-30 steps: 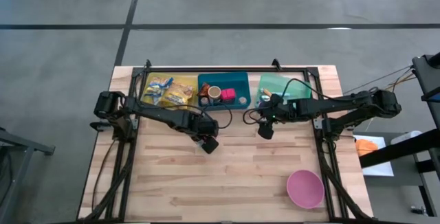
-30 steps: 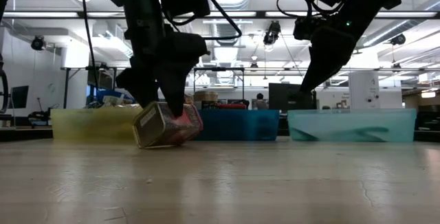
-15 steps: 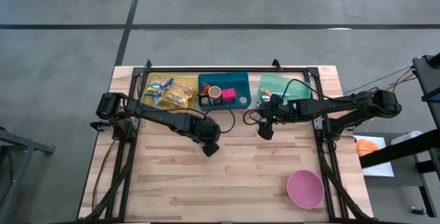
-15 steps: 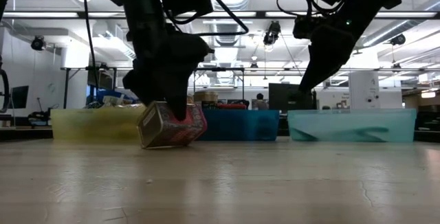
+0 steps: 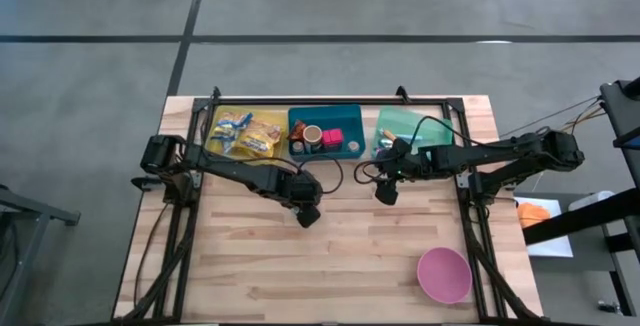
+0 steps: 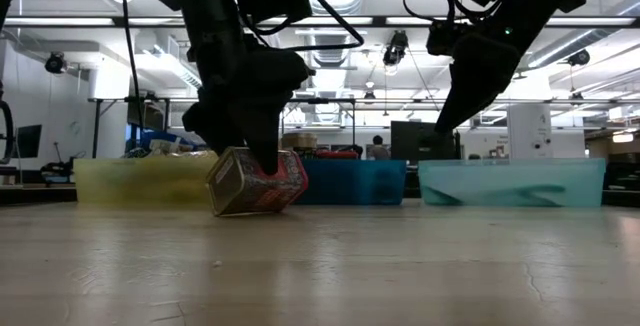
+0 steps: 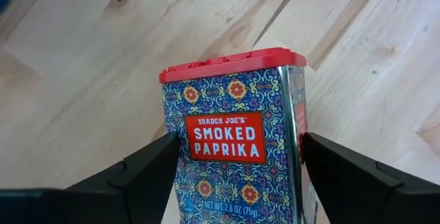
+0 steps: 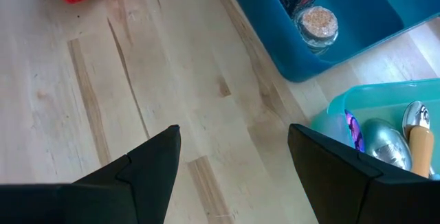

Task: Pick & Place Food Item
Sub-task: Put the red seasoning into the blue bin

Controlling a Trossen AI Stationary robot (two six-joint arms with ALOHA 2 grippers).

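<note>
Bare wooden table [image 5: 350,256] carries a tilted paprika tin [image 6: 258,181], clamped by the left gripper [image 5: 307,213] for carrying; right gripper [image 5: 385,192] hovers open, empty

My fingers [image 8: 148,165] hang spread over the bare wooden desk [image 8: 103,100], near a blue bin [image 8: 357,18] and a teal bin [image 8: 344,107].

Bare wooden table [image 5: 330,256] lies open except the pink bowl [image 5: 443,274] and the paprika tin; three bins [image 5: 325,129] line its far edge.
</note>
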